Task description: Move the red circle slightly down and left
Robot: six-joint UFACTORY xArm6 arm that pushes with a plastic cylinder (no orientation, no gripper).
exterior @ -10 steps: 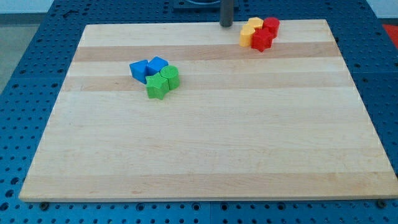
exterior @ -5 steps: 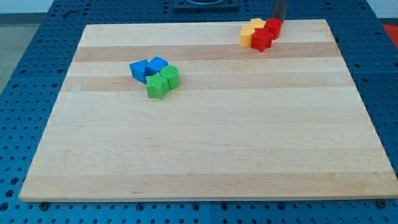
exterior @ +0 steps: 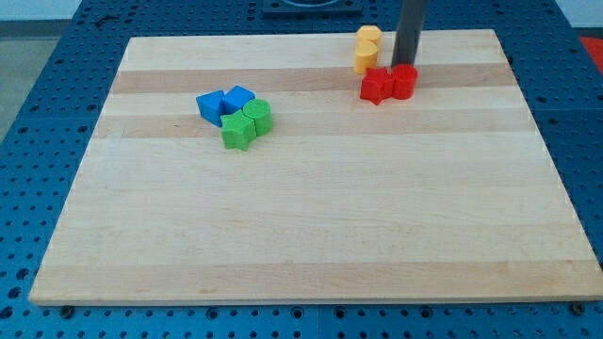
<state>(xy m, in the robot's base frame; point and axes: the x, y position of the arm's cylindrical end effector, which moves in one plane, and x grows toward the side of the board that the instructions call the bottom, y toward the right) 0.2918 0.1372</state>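
Note:
The red circle (exterior: 405,81) sits near the view's top, right of centre, touching a red star-shaped block (exterior: 375,86) on its left. My tip (exterior: 405,66) stands right at the red circle's upper edge, the dark rod rising straight up from it. Two yellow blocks (exterior: 366,49) sit stacked in depth just up and left of the red pair, apart from them.
Two blue blocks (exterior: 223,102) and two green blocks (exterior: 247,124) cluster at the view's upper left of the wooden board (exterior: 311,226). A blue perforated table surrounds the board.
My tip swept right along the top edge, then moved level down the view behind the red circle. The red circle and red star slid down and left, away from the yellow blocks, which shifted slightly left.

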